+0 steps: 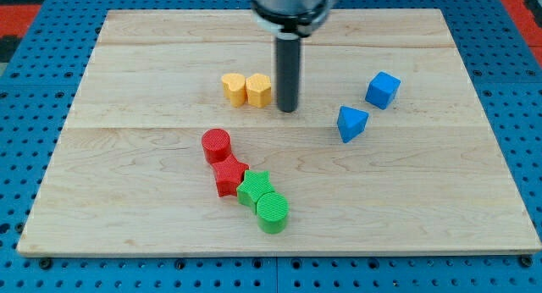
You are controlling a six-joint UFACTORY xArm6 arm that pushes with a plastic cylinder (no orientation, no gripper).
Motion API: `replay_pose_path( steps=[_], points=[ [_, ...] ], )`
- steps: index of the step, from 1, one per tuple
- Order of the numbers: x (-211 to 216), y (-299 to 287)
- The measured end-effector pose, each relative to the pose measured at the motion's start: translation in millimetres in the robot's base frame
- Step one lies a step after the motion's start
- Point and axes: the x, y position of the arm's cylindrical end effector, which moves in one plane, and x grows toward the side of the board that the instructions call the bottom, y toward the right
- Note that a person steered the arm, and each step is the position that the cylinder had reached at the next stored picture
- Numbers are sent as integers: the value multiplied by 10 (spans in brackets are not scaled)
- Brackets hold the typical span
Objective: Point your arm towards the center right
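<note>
My tip (288, 109) stands on the wooden board (440, 191), just right of two yellow blocks: a yellow heart-like block (233, 88) and a yellow hexagon-like block (258, 90), which touch each other. A blue triangle-like block (351, 123) lies to the tip's right, with a blue cube (383, 90) beyond it, further right and higher in the view. Below and left of the tip, a red cylinder (217, 145), a red star (229, 175), a green star (254, 189) and a green cylinder (272, 212) form a touching diagonal chain.
The board lies on a blue pegboard surface (25, 115) that surrounds it. The arm's silver and dark body (290, 9) hangs over the board's top edge at the view's top centre.
</note>
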Motion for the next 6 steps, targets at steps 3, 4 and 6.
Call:
replay_pose_path(
  steps=[3,4,6],
  points=[
    [-772,1714],
    [-237,1879],
    [-270,918]
  ],
)
